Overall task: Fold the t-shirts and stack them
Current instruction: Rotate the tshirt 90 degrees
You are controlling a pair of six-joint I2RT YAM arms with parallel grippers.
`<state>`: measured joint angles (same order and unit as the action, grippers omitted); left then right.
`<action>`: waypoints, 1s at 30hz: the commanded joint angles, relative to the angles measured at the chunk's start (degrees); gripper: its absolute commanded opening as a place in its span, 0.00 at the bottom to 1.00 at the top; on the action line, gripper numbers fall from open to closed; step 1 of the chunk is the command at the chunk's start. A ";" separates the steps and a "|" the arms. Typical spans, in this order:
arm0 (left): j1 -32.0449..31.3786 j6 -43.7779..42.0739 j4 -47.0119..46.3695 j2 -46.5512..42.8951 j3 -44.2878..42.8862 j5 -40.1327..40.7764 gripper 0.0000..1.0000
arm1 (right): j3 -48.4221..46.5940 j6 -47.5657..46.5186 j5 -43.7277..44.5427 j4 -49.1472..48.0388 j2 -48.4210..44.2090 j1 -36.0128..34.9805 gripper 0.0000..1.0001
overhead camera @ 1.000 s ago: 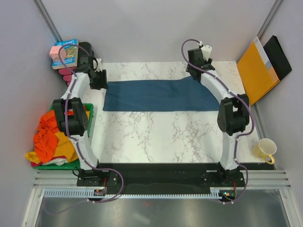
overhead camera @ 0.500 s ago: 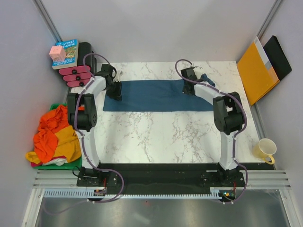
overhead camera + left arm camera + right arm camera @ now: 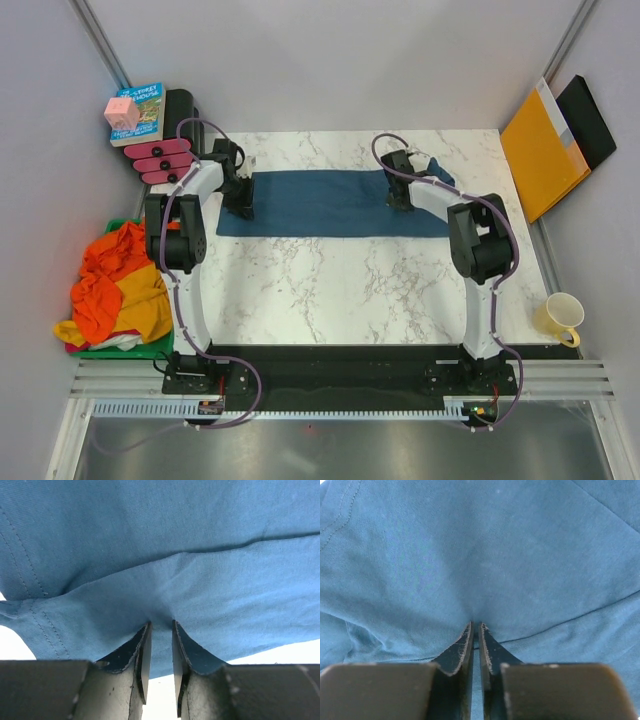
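**Once both tools pinch the teal shirt, lift them level and together**

Because the shirt spans both tools, the turn will go well only if the two move as one. The left tool (image 3: 161, 625) has its jaws drawn narrow, with the teal t-shirt (image 3: 330, 205) lying flat under the parted fingertips. The right tool (image 3: 475, 625) is closed almost to touching, and creases in the cloth run into its tips, so it appears to have a grip. The shirt lies flat on the bench (image 3: 320, 290) as a long band stretched between the two tools, with a little cloth bunched just beyond the right one.

The step in hand looks like turning the folded shirt on the table. Both tools should rise at the same pace and height, only far enough for the shirt to turn. They should then travel together so the span between them stays taut. The left tool has no pinch yet, so it should close before the lift.

The orange and mustard t-shirts (image 3: 110, 290) sit in a heap well apart from the left tool, on its outer side.
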<state>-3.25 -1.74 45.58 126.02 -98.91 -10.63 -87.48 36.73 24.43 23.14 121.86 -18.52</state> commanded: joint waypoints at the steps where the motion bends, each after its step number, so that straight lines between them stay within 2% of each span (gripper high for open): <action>1: 0.26 -2.04 3.46 2.74 -0.67 2.54 0.31 | 3.10 1.15 1.15 4.72 -2.24 0.33 0.17; 6: 0.26 -3.10 3.99 1.69 0.74 2.20 0.31 | 3.90 0.10 0.80 5.16 -2.16 1.30 0.30; 11: -0.79 -4.41 5.57 -1.47 5.56 0.18 0.28 | -4.08 -1.75 -1.74 8.84 3.88 4.81 0.36; 19: -8.52 -11.61 7.94 -8.76 16.38 -0.35 0.25 | -32.64 -4.56 -5.97 19.13 19.43 5.52 0.41; 21: -10.63 -13.11 9.60 -10.44 16.65 -1.84 0.24 | -41.04 -4.47 -8.16 22.55 22.44 5.60 0.45; 24: -12.92 -14.78 12.77 -12.19 15.60 -4.91 0.24 | -48.46 -3.69 -11.58 25.55 26.75 5.69 0.50; 26: -14.76 -15.66 15.39 -13.33 15.16 -7.45 0.23 | -50.06 -3.42 -13.43 25.47 27.55 5.69 0.56; 29: -17.32 -16.63 17.08 -15.87 15.07 -8.61 0.23 | -48.50 -3.59 -14.32 24.42 26.15 5.78 0.57; 30: -17.49 -16.46 16.39 -17.11 14.89 -8.96 0.24 | -46.40 -3.68 -13.62 23.37 22.23 5.78 0.57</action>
<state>-18.96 -14.50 57.95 116.14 -83.64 -15.42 -135.44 32.82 13.85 44.88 147.85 -12.75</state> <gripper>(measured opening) 0.237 0.572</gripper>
